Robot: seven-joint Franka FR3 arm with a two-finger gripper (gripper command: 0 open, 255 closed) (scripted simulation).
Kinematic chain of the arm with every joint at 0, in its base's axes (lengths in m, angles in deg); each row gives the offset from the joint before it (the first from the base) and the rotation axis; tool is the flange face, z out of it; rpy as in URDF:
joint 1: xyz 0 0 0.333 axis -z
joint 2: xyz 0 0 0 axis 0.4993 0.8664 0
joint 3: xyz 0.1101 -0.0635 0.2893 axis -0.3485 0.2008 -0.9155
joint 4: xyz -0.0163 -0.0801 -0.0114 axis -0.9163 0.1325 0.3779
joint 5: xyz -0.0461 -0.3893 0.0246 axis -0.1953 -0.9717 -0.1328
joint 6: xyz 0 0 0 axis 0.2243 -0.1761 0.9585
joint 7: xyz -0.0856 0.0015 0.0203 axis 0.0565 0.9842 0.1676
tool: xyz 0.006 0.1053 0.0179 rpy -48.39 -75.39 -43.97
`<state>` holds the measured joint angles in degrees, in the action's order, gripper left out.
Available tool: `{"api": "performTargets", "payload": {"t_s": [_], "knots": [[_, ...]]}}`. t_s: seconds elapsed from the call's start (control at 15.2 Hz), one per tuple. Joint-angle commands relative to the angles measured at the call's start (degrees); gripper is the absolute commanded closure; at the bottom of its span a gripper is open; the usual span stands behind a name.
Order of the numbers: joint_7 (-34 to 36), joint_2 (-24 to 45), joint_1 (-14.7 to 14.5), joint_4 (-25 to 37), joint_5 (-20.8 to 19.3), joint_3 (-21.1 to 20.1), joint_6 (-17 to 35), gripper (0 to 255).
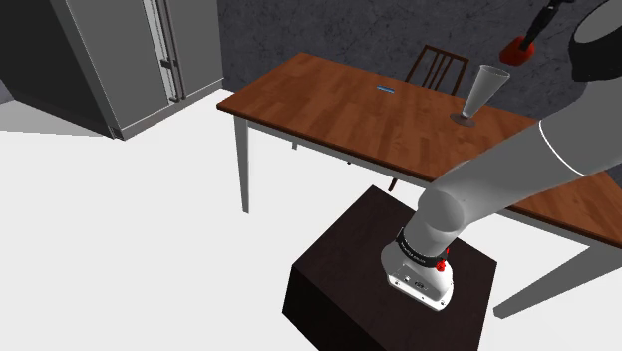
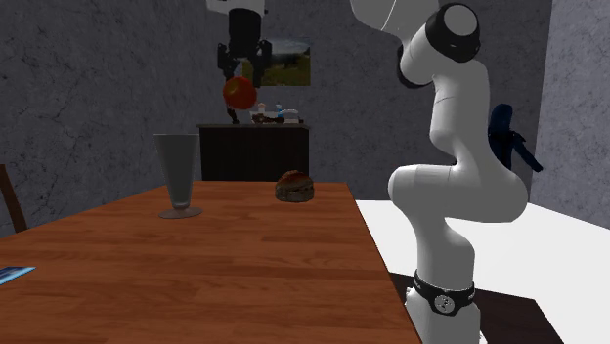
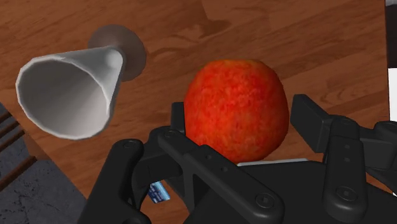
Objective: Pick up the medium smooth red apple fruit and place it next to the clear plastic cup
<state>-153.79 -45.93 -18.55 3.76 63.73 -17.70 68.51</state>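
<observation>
We see the table point(image 1: 329, 110) just beyond the stand point(image 1: 389, 274) in the shoulder view, a chair point(image 1: 437, 68) tucked at its far side. On the table the cup point(image 1: 481, 95) stands upright toward that view's right, with a flat card point(image 1: 386, 90) well to its left. The apple point(image 1: 514, 48) hangs above the cup and a little right, clasped in the gripper point(image 2: 240, 78). We find a cabinet point(image 1: 130, 60) far left, well apart from the table. In the second exterior view a round thing point(image 2: 295, 186) sits on the table right of the cup, a sideboard point(image 2: 254, 151) behind it at the wall
</observation>
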Motion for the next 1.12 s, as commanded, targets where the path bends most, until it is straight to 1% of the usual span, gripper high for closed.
{"api": "performTargets", "payload": {"t_s": [0.0, 0.13, 0.2, 0.26, 0.4, 0.59, 0.79, 1.06], "knots": [[-4.45, 2.73, -1.36, 3.22, 1.30, 5.52, 0.12, 255], [-9.26, 6.52, -3.95, 6.72, 3.95, 13.11, 0.41, 255], [-12.09, 9.02, -6.05, 8.65, 6.05, 18.36, 0.56, 255], [-16.05, 12.86, -10.38, 11.02, 9.74, 27.43, 0.71, 255], [-14.12, 10.08, -7.69, 8.06, 7.07, 22.52, 2.25, 255], [-12.33, 7.41, -4.68, 3.92, 4.79, 17.94, 4.59, 255], [-10.92, 5.25, -2.71, 0.10, 3.06, 15.07, 6.85, 255], [-9.45, 2.97, -0.83, -4.60, 1.32, 12.66, 9.80, 255]]}}
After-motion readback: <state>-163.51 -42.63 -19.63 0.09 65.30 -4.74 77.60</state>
